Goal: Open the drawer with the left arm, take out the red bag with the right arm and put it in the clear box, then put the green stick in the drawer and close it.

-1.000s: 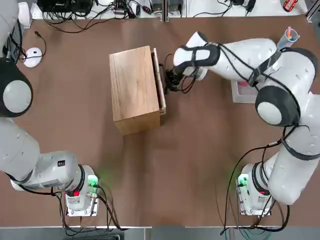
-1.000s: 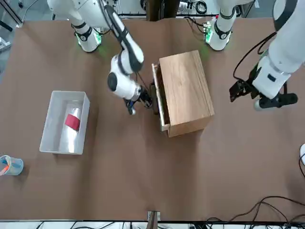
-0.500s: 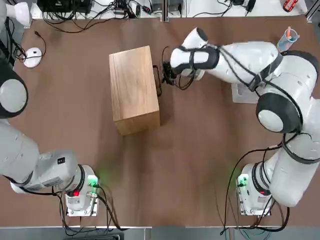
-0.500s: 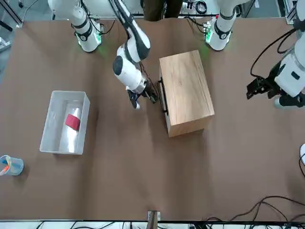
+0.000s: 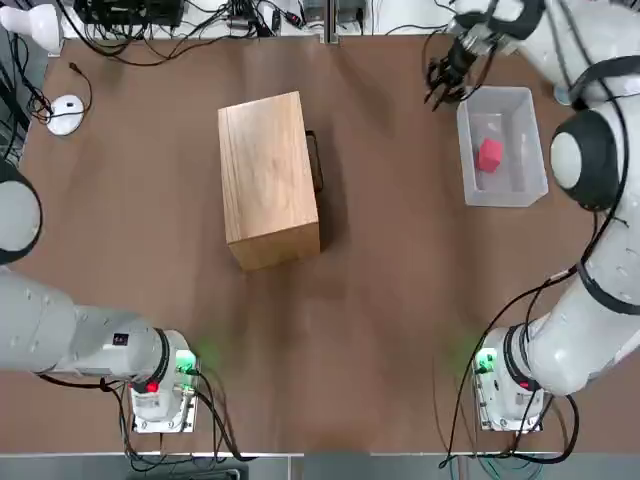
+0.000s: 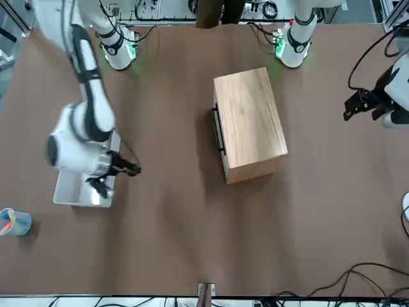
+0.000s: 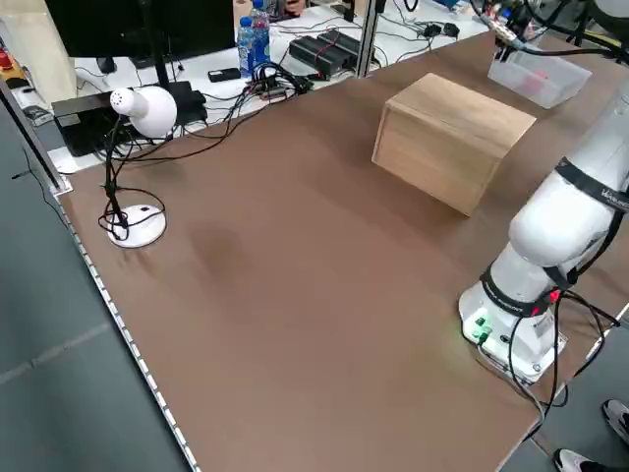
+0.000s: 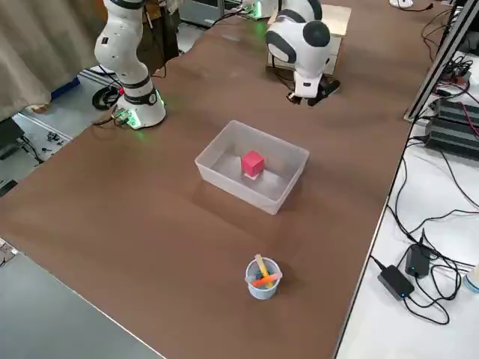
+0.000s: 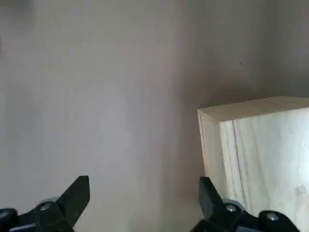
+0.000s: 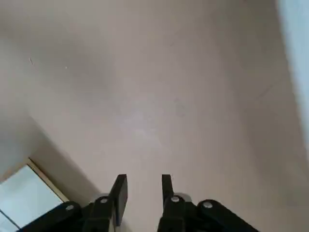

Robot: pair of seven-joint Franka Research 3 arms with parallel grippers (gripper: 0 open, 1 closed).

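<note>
Brown tabletop (image 5: 390, 300) is lying under both arms. Right gripper (image 5: 443, 82) is hanging empty beside the box (image 5: 528, 185), fingers only a little apart. Red bag (image 5: 489, 155) is sitting inside the box. Left gripper (image 6: 363, 105) is hovering wide apart beyond the cabinet (image 5: 268, 178), whose drawer (image 5: 314, 162) is sitting shut.

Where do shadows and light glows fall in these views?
Top view: the wooden cabinet throws a soft shadow on the table toward its handle side, and the green base lights glow onto the tabletop. Left wrist view: a dark shadow lies on the table beside the cabinet's corner. Front view: the same green glow by the bases.
</note>
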